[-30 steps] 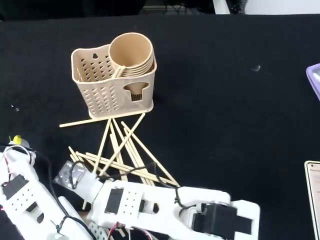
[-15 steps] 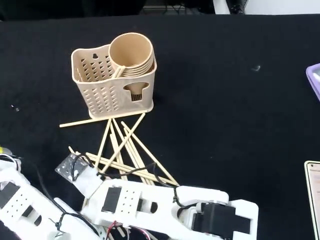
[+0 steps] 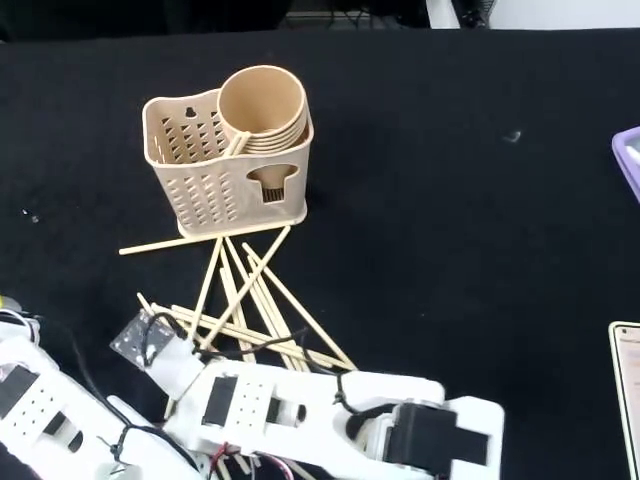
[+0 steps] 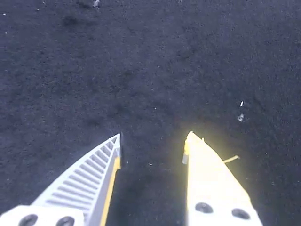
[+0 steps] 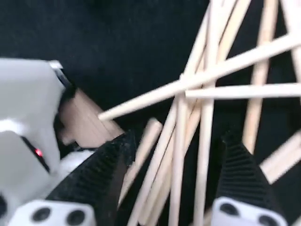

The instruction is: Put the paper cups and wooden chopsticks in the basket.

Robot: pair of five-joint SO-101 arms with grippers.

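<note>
shifting slightly, the right gripper point(image 5: 178, 139) straddles the chopsticks point(image 5: 207, 75), spread, nothing pinched (left gripper point(image 4: 153, 136) also spread, over bare table point(image 4: 141, 56)); pickup looks close.

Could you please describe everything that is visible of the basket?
The basket is a beige, plastic-looking box with perforated walls and a keyhole-shaped cut-out in its front wall. It stands upright on the black table. A stack of paper cups sits in its right part, rising above its rim; the left part looks empty. Loose chopsticks on the table reach its base.
</note>
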